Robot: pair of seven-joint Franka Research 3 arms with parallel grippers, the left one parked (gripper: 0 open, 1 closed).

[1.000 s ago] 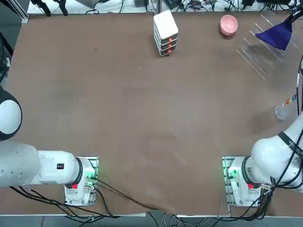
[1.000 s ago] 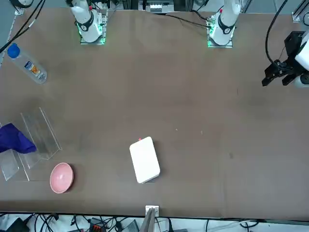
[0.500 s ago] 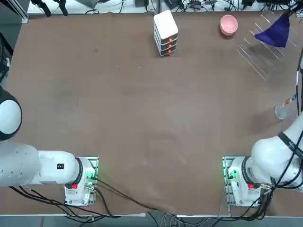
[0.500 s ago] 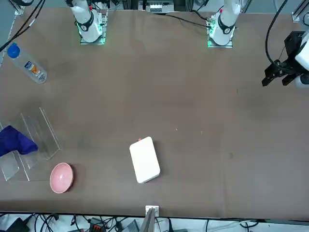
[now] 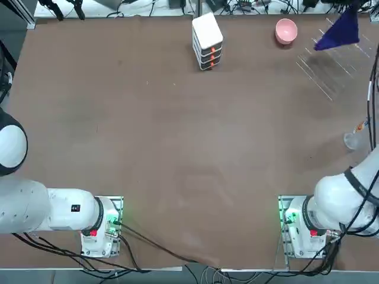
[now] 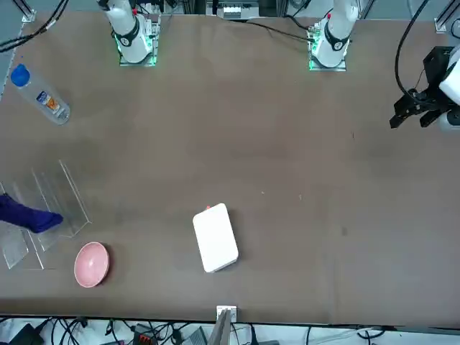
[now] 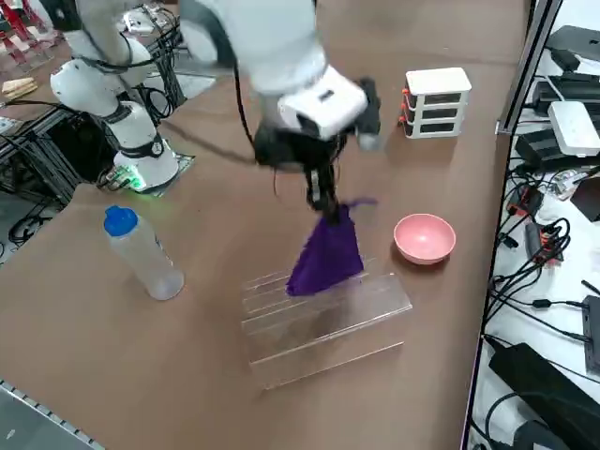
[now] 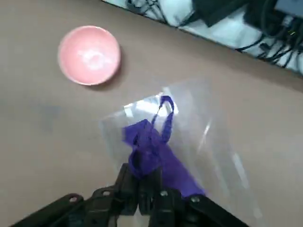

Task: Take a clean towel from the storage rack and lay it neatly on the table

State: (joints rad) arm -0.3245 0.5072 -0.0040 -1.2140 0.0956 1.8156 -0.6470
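In the right side view, the right gripper hangs at frame centre above the clear acrylic storage rack, its fingers pinched together on the top of the deep purple towel, which dangles in a bunched cone with its lower edge at the rack's rods. A pink bowl sits just right of the towel on the brown table. A capped plastic bottle stands at left, and a white stacked box at upper right.
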